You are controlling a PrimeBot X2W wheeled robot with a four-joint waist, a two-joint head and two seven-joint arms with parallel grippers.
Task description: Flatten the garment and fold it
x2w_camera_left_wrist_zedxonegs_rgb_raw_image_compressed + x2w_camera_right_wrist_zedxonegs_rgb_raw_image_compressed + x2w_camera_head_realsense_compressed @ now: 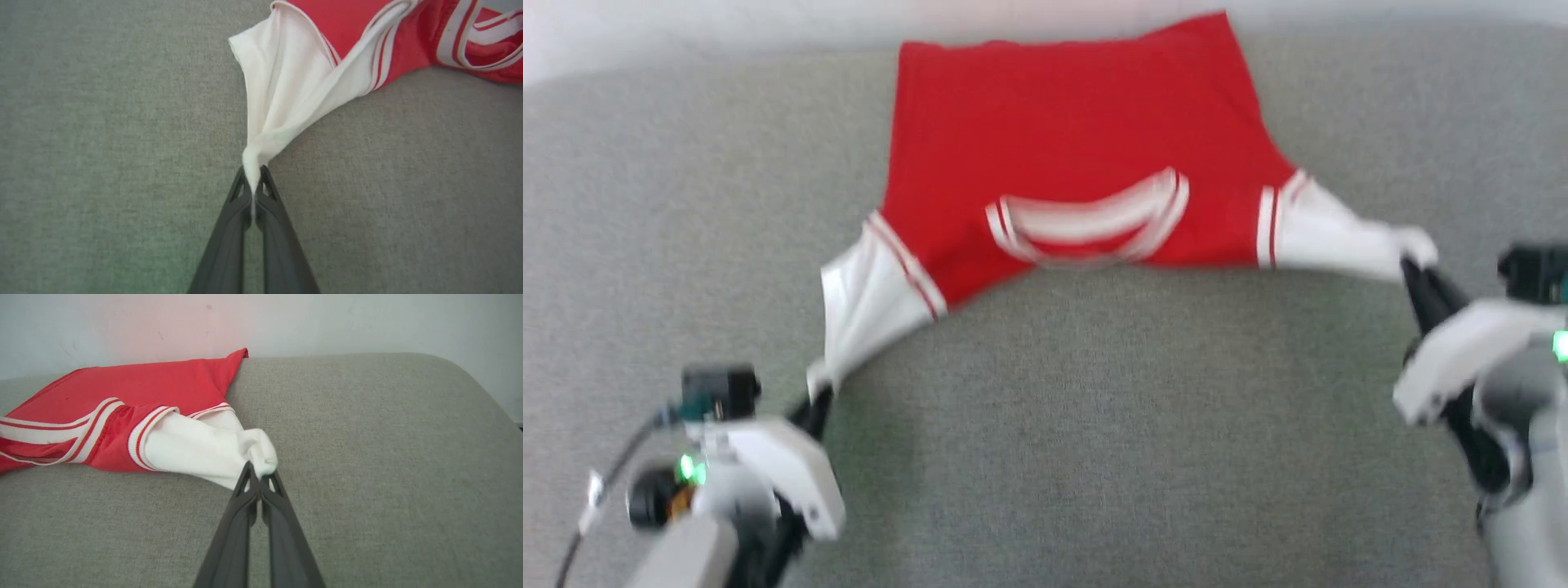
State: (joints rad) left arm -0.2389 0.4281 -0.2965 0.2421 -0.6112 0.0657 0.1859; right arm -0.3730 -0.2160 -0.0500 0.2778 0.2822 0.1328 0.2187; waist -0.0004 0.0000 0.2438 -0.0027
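Note:
The garment (1062,131), a red jersey with white sleeves and a striped collar, lies plain side up on the grey surface, collar toward me. My left gripper (818,398) is shut on the tip of the left white sleeve (870,306), stretched toward the lower left. In the left wrist view the sleeve (282,90) narrows to a point pinched in the left gripper (254,179). My right gripper (1417,269) is shut on the end of the right white sleeve (1339,233). In the right wrist view the bunched cuff (229,449) sits in the right gripper (258,473).
The grey fabric surface (1094,425) spreads wide in front of the jersey. A pale wall (327,322) rises just behind the jersey's far hem, and the surface rounds off at its far right edge (482,388).

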